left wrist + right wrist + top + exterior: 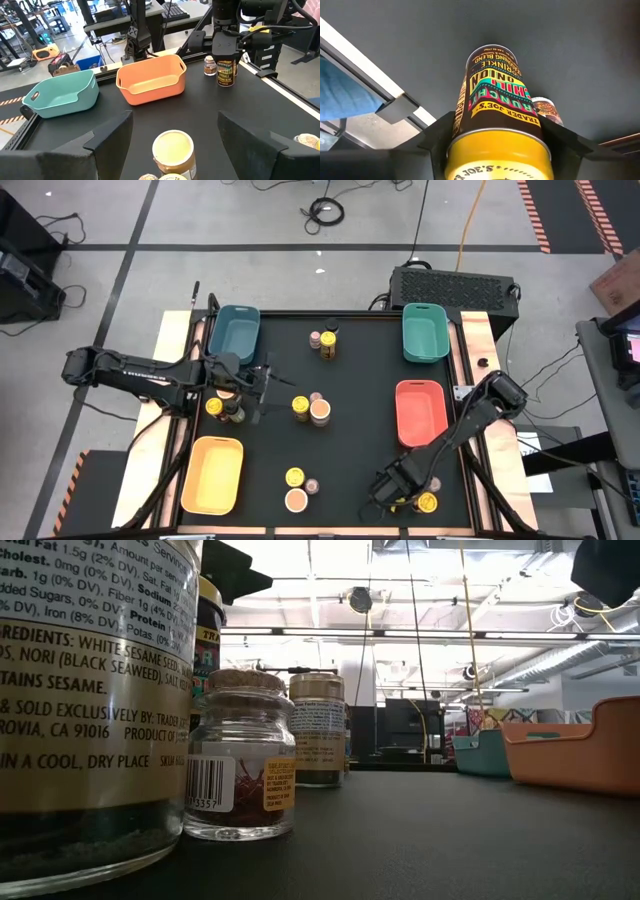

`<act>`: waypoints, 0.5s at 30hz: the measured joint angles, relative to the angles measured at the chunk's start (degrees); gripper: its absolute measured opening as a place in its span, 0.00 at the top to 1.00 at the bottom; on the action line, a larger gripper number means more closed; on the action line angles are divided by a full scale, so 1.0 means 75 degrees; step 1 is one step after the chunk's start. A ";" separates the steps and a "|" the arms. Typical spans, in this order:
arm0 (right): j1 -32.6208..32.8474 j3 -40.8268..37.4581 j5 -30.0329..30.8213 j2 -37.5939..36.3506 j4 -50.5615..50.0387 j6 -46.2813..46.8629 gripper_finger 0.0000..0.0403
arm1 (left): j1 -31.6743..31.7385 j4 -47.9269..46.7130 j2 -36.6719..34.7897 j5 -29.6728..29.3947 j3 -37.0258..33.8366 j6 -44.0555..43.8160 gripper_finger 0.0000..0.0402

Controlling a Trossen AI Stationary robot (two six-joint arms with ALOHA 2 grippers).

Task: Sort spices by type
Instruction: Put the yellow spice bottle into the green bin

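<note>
1. Right gripper [412, 498]: we find it low at the near right corner of the black table [360, 370]. Its fingers clasp a yellow-lidded jar [497, 127], one on each side just below the lid. A small jar [546, 111] stands just beside it.
2. Left gripper [262, 380]: it hovers left of centre, fingers spread and holding nothing. A tan-lidded jar [173, 151] stands just beyond the fingertips.
3. Spices still loose: we count three near the far edge [324, 342], a centre cluster [310, 408], a cluster at the near edge [298, 488] and jars under the left arm [222, 408].
4. Receptacles: blue tray [234, 335], teal tray [424, 331], red tray [420, 412] and yellow tray [212, 473]. We see no jar in any of them.
5. Step in hand, as we judge it: lifting the gripped jar to a tray.
6. Handling notes:
   - Lift straight up first, so the small neighbour is not toppled.
   - Keep the jar upright; the grip sits high on a tall body, so it may swing.
   - The red tray is nearest; carry clear over its wall, lower, then release.
</note>
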 joint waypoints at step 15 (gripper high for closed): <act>-0.1568 0.0008 -0.0087 -0.0722 -0.0201 -0.1915 0.45 | -0.0001 -0.0151 0.0000 -0.0002 0.0000 0.0012 0.28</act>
